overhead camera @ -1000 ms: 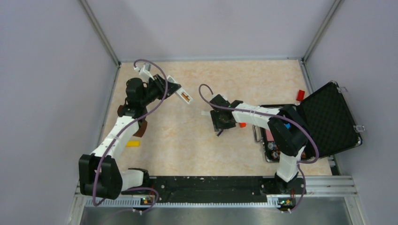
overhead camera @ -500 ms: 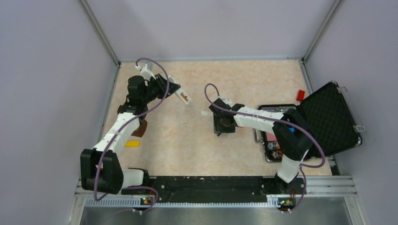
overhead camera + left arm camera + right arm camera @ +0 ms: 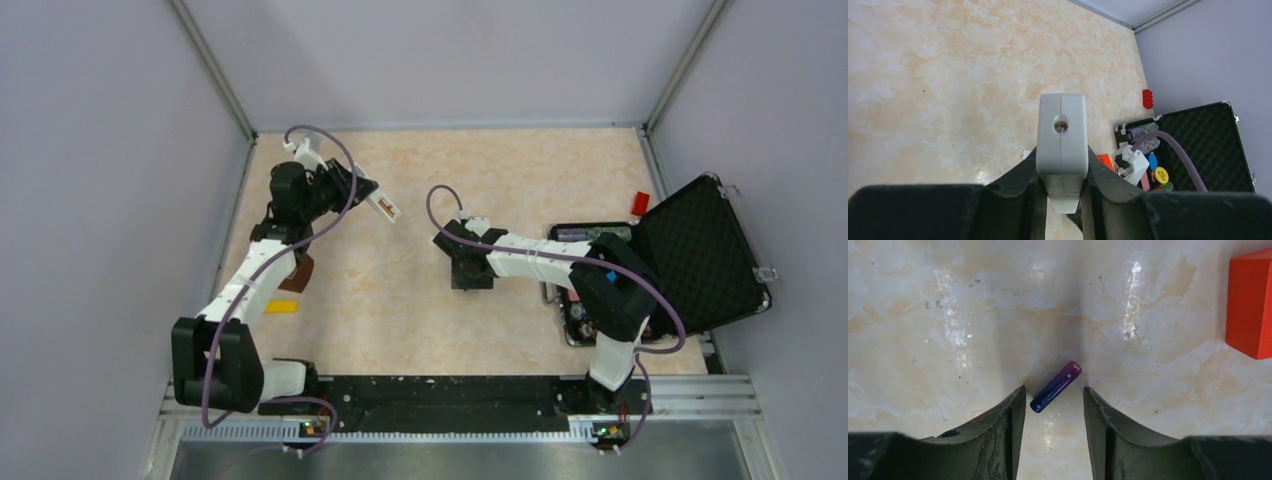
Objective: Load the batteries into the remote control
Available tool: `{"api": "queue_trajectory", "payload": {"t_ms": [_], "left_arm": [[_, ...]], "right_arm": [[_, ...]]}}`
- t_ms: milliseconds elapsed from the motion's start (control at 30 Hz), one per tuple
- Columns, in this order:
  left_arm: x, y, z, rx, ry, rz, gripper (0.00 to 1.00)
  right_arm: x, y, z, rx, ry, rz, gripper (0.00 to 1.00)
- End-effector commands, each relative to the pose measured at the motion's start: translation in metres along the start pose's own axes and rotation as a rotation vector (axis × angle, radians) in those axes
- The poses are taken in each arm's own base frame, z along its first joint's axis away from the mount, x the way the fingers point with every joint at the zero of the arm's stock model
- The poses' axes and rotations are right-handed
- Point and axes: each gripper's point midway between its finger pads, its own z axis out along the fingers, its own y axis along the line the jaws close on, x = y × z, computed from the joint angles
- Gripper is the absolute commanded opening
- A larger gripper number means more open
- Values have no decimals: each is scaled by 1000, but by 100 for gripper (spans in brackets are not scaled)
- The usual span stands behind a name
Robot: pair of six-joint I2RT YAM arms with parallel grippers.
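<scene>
My left gripper (image 3: 357,190) is shut on the remote control (image 3: 381,204) and holds it in the air over the back left of the table. An orange-brown battery (image 3: 387,209) shows in the remote's upturned face. In the left wrist view the remote (image 3: 1062,132) points away end-on, clamped between the fingers of the left gripper (image 3: 1062,192). The dark purple battery (image 3: 1056,387) lies slanted on the table. My right gripper (image 3: 1053,392) is low over it and open, one fingertip on each side, neither touching it. From above, the right gripper (image 3: 470,272) hides this battery.
An orange-red block (image 3: 1250,302) lies just right of the right gripper. An open black case (image 3: 700,255) with chips sits at the right, with a small red brick (image 3: 640,203) behind it. A yellow bar (image 3: 282,306) lies at the left. A small white plate (image 3: 1026,154) lies mid-table.
The right gripper has swung a little toward the near side over the purple battery, its jaws narrowing. The left gripper shifted slightly with the remote.
</scene>
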Motion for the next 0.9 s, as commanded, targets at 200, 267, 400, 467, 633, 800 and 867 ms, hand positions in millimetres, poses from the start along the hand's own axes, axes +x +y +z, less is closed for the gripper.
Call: {"api": "queue_trajectory", "payload": {"t_ms": [200, 267, 400, 467, 633, 800, 867], "left_arm": [[-28, -14, -12, 12, -93, 38, 0], [-27, -12, -12, 8, -91, 34, 0], [-26, -8, -13, -12, -98, 21, 0], [-27, -7, -14, -14, -101, 13, 0], [-20, -7, -14, -2, -81, -29, 0], [8, -21, -15, 125, 13, -105, 0], [24, -30, -17, 206, 83, -135, 0]], "right_arm": [[-9, 5, 16, 59, -24, 19, 28], [-6, 3, 14, 57, -18, 8, 25], [-8, 0, 9, 49, -28, -32, 15], [-12, 0, 6, 42, -42, -62, 4], [-24, 7, -6, -14, -75, -162, 0], [-51, 23, -57, -168, -146, -261, 0], [-61, 26, -83, -245, -170, -285, 0]]}}
